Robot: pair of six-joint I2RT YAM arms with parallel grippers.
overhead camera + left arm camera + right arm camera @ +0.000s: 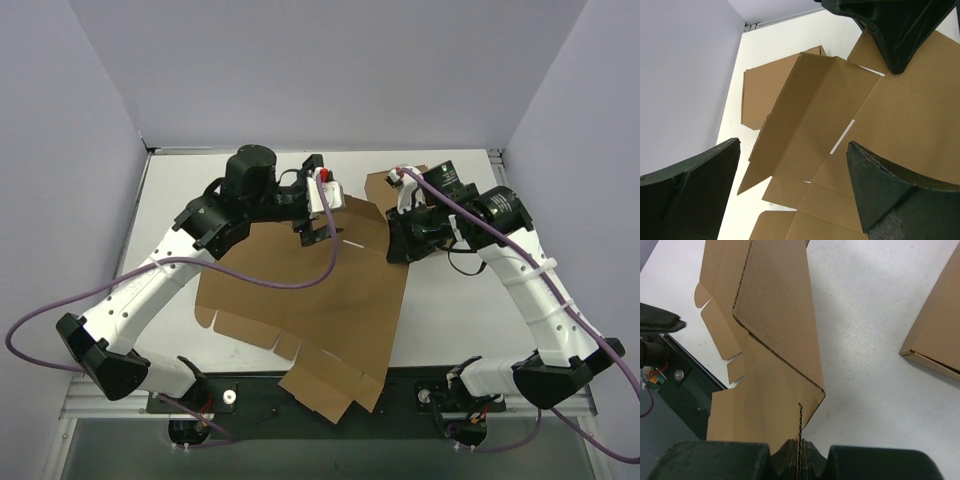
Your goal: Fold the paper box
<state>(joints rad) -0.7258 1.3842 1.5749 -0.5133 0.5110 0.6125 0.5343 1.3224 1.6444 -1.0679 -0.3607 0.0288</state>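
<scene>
The paper box (310, 300) is a flat brown die-cut cardboard sheet with flaps and slits, held up over the middle of the table with its near flaps over the front edge. My right gripper (398, 246) is shut on the sheet's right edge; in the right wrist view the jaws (800, 459) pinch the corrugated edge, and the side panel (775, 315) stands up. My left gripper (322, 226) is open above the sheet's far part. In the left wrist view its fingers (895, 190) straddle the raised panel (805, 115) without touching it.
A compact brown carton (383, 186) lies at the back right, partly behind the right arm; it also shows in the right wrist view (939, 340). The dark front rail (420, 385) runs along the table's near edge. Grey walls stand left, right and behind.
</scene>
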